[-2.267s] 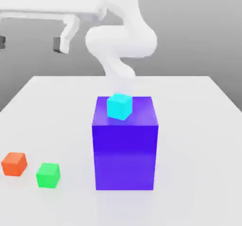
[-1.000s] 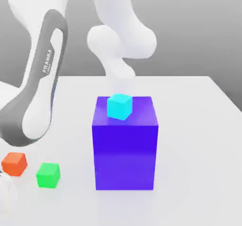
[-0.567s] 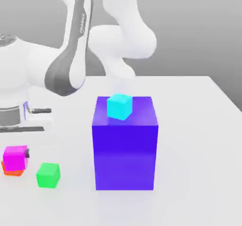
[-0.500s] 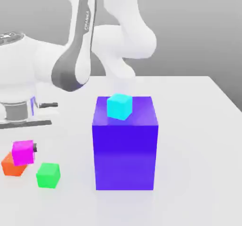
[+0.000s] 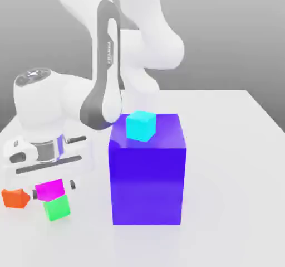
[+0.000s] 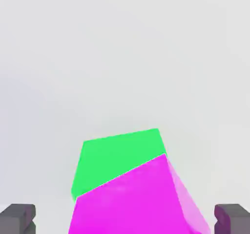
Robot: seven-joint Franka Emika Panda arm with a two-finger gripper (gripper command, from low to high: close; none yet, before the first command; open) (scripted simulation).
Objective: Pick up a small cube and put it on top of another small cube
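The small magenta-pink cube [image 5: 49,189] rests on the small green cube [image 5: 57,209] near the table's front at the exterior view's left. It sits askew, shifted a little toward the left. My gripper [image 5: 53,187] hangs straight over the pair. In the hand view the magenta cube [image 6: 139,199] covers part of the green cube [image 6: 117,159], and my gripper [image 6: 125,219] is open. Its dark fingertips [image 6: 17,218] stand off the cube's sides.
An orange cube [image 5: 15,198] lies flat just left of the stack. A big blue-violet block [image 5: 147,171] stands at the table's middle with a cyan cube [image 5: 139,125] on top. My white arm [image 5: 106,65] arches behind and over the stack.
My gripper carried the magenta cube rightward from above the orange cube to the green cube and opened its jaws. The green cube now sits tilted.
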